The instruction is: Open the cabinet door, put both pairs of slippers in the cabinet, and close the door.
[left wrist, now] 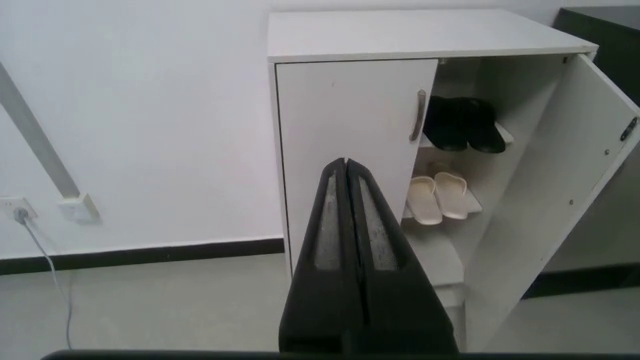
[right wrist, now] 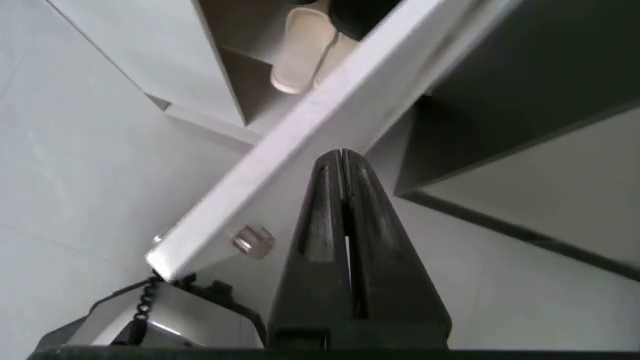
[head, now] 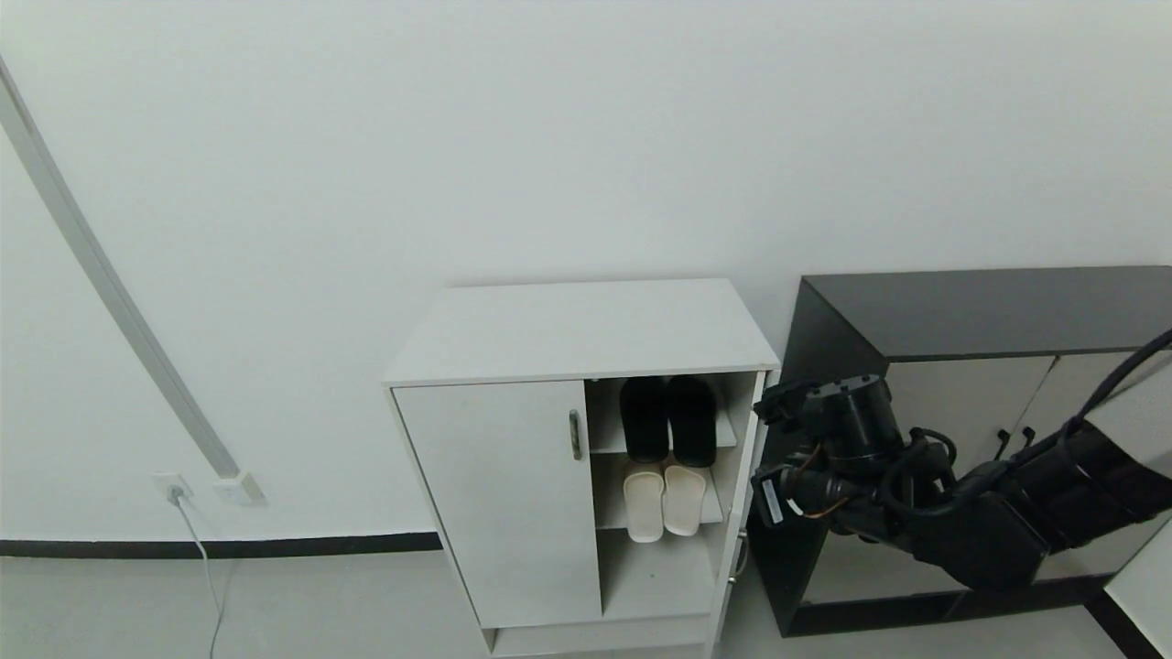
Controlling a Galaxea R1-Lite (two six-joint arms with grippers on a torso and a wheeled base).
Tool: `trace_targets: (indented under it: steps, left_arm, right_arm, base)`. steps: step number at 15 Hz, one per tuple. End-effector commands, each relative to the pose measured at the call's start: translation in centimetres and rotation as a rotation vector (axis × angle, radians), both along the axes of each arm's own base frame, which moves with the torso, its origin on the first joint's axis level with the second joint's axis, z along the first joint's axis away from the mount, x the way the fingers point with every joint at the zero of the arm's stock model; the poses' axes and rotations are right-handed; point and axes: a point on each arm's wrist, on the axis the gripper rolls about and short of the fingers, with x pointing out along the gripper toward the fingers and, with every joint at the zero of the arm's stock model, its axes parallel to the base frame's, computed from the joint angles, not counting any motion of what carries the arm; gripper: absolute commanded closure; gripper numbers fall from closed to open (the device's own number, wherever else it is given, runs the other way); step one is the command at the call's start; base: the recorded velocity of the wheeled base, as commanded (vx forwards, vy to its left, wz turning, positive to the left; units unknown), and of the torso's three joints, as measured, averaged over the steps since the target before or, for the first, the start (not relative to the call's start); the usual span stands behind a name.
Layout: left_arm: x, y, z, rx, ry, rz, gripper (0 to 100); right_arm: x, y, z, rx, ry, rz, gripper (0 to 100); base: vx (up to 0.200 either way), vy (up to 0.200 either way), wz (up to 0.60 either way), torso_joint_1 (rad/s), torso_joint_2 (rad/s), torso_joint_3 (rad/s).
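The white cabinet [head: 577, 329] stands against the wall with its left door [head: 499, 494] closed and its right door [head: 740, 513] swung open. A black pair of slippers [head: 668, 419] lies on the upper shelf and a white pair [head: 664, 499] on the middle shelf. My right arm [head: 851, 448] is just outside the open door. The right gripper [right wrist: 345, 155] is shut on nothing, its tips close to the outer face of the door [right wrist: 300, 150], near the knob [right wrist: 252, 240]. My left gripper [left wrist: 345, 165] is shut and empty, held back from the closed left door [left wrist: 345, 110].
A black cabinet [head: 989, 311] with light grey fronts stands right beside the open door, behind my right arm. A wall socket with a cable [head: 174, 490] is at the left. Bare floor [head: 275, 604] lies in front of the cabinet and to its left.
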Motion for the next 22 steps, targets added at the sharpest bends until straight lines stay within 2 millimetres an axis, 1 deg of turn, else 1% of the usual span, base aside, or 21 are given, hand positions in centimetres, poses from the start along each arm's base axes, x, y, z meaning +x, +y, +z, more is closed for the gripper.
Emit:
trace_targets:
  steps: [1, 5, 11, 14, 17, 18, 21, 22]
  left_arm:
    - [0.0, 0.0, 0.0, 0.0, -0.001, 0.0, 100]
    - [0.0, 0.0, 0.0, 0.0, -0.001, 0.0, 100]
    - [0.0, 0.0, 0.0, 0.0, 0.001, 0.0, 100]
    - [0.0, 0.0, 0.0, -0.002, 0.001, 0.0, 100]
    - [0.0, 0.0, 0.0, -0.003, 0.001, 0.0, 100]
    - [0.0, 0.0, 0.0, -0.003, -0.001, 0.0, 100]
    - [0.0, 0.0, 0.0, -0.003, 0.002, 0.0, 100]
    - [0.0, 0.0, 0.0, -0.003, 0.001, 0.0, 100]
  right_arm:
    - [1.1, 0.7, -1.4, -0.012, 0.021, 0.0, 100]
    - [2.4, 1.7, -1.5, 0.007, 0.0, 0.002, 100]
    - [3.1, 3.6, -1.6, 0.046, -0.056, 0.035, 100]
    - [4.5, 5.1, -2.3, 0.068, -0.075, 0.043, 100]
    - [6.0, 5.9, -3.5, 0.122, -0.109, 0.022, 100]
    - [6.2, 6.0, -3.6, 0.126, -0.115, 0.021, 100]
    - [7.8, 6.8, -4.4, 0.159, -0.171, 0.011, 100]
    - [8.0, 6.9, -4.5, 0.164, -0.179, 0.011, 100]
  base:
    - [0.0, 0.0, 0.0, 0.0, 0.0, 0.0]
    - [0.0, 0.0, 0.0, 0.0, 0.0, 0.0]
    - [0.0, 0.0, 0.0, 0.0, 0.0, 0.0]
    - [0.0, 0.0, 0.0, 0.0, 0.0, 0.0]
    - [0.0, 0.0, 0.0, 0.0, 0.0, 0.0]
    - [0.0, 0.0, 0.0, 0.0, 0.0, 0.0]
    - [0.0, 0.0, 0.0, 0.0, 0.0, 0.0]
    - [0.0, 0.0, 0.0, 0.0, 0.0, 0.0]
